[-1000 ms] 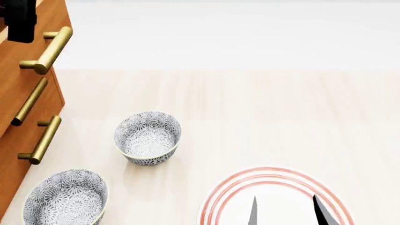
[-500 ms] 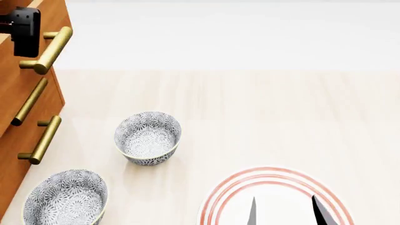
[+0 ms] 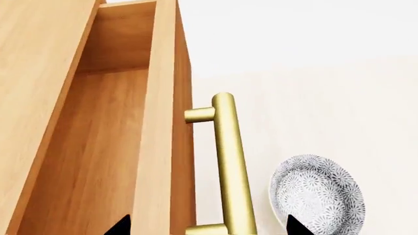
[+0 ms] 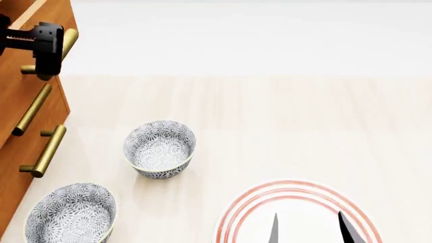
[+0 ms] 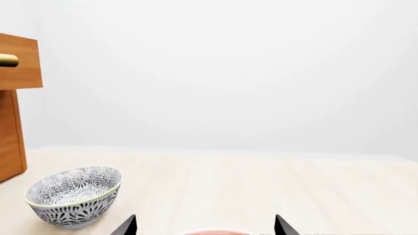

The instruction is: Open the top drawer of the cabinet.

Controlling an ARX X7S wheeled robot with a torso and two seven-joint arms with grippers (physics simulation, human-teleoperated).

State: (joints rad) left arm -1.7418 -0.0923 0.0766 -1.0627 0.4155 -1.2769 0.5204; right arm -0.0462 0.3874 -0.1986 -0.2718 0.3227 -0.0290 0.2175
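Observation:
The orange-brown cabinet (image 4: 17, 96) stands at the far left with three brass bar handles. The top drawer (image 3: 104, 147) stands pulled out, and its paler wood inside shows in the left wrist view. My left gripper (image 4: 46, 50) is open and hangs in front of the top drawer's brass handle (image 3: 230, 161), partly hiding it in the head view. In the left wrist view the left gripper (image 3: 207, 229) has its fingertips (image 3: 294, 227) wide apart on either side of the drawer front and handle. My right gripper (image 4: 309, 229) is open and empty, low over the plate (image 4: 236, 212).
Two patterned bowls stand by the cabinet, one (image 4: 160, 148) near the middle and one (image 4: 71, 212) at the front left. The middle handle (image 4: 32, 109) and lower handle (image 4: 47, 151) jut out. The red-ringed plate lies at the front right. The farther bowl shows in the right wrist view.
My left gripper has moved down and to the right in the head view, from beside the drawer front to in front of the top handle. The drawer, bowls and right arm have not moved.

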